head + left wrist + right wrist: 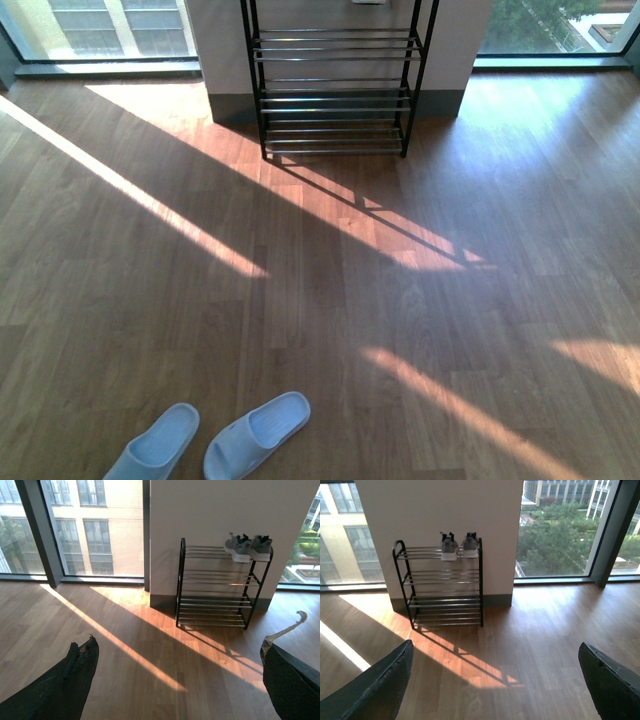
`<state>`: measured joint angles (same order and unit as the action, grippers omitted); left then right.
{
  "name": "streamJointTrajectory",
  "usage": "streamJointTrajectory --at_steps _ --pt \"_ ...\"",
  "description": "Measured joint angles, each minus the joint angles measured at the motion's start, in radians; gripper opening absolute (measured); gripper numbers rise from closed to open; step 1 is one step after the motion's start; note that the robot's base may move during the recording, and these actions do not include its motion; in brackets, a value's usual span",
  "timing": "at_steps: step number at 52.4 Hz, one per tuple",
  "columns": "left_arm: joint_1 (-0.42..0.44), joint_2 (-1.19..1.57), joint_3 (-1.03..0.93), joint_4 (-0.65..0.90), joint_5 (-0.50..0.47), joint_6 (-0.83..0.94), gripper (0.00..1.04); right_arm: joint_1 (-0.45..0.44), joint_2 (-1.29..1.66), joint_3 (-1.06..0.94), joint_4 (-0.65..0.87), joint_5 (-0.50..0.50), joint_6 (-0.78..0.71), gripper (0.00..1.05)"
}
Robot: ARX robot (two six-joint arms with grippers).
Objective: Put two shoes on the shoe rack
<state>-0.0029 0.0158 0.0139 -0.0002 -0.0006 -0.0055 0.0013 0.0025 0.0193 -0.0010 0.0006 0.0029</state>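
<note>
The left pincer (177, 647) hangs above the wooden floor (330, 330) with its two dark fingers (70, 680) spread wide and nothing between them. Low on the left, close in front of the robot, two pale blue slides lie on the boards side by side: the left slide (155, 445) runs partly out of sight at the near edge, and the right slide (258, 432) sits just beside it. Both are angled a little to the right. Bright stripes of sunlight cross the floor between them and the shoe rack (335, 95), which stands well apart from the slides, against a white wall section (215, 510) between tall windows (95, 525). Its lower tiers of silver bars are bare. On the top tier, toward the right end, two grey sneakers stand close together, the left sneaker (449, 546) and the right sneaker (470, 545), white soles showing. The right pincer (495, 650) is also held above the floor, facing the rack, with its fingers (380, 685) parted wide and holding nothing.
</note>
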Motion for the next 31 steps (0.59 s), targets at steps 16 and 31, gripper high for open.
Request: streamJointTrajectory --at_steps 16,31 --pt "0.0 0.0 0.0 0.0 -0.002 0.0 0.95 -0.002 0.0 0.0 0.0 -0.004 0.0 0.96" --pt "0.0 0.0 0.0 0.0 0.0 0.001 0.95 -0.002 0.0 0.0 0.0 -0.002 0.0 0.96"
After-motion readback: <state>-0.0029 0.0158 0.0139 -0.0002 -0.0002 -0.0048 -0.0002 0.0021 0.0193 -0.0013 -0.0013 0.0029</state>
